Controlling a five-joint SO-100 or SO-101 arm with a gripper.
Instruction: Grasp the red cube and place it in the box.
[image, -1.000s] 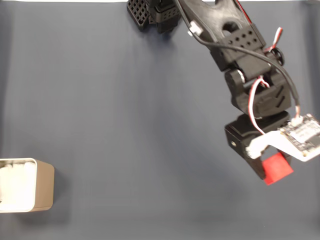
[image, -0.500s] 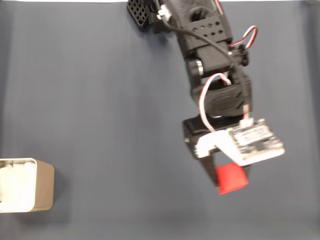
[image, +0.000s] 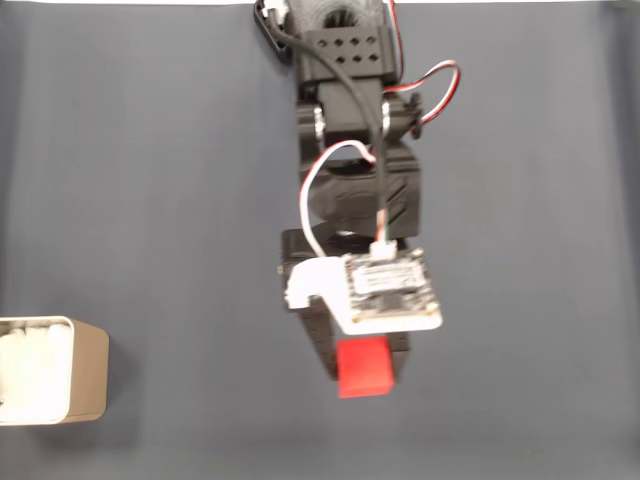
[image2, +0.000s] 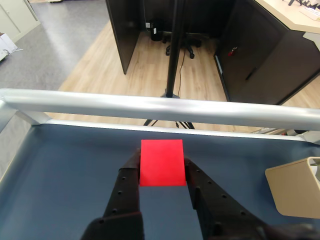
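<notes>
hand (image2: 161, 172) clamped on red cube (image2: 161, 162), box (image: 88, 372) well apart on table (image: 170, 200)

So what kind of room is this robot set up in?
Probably an office or lab. Past the table's metal rail, the wrist view shows a wood floor, dark partition panels, what looks like an office chair's base and a pale desk edge.

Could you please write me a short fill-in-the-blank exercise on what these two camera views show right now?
1. The gripper is shut on the ____ cube.
2. In the fixed view, the box sits at the ____ edge of the picture.
3. The cube is ____ the box, not in it.
4. In the wrist view, the box shows on the ____ side.

Missing words: red; left; outside; right
</notes>
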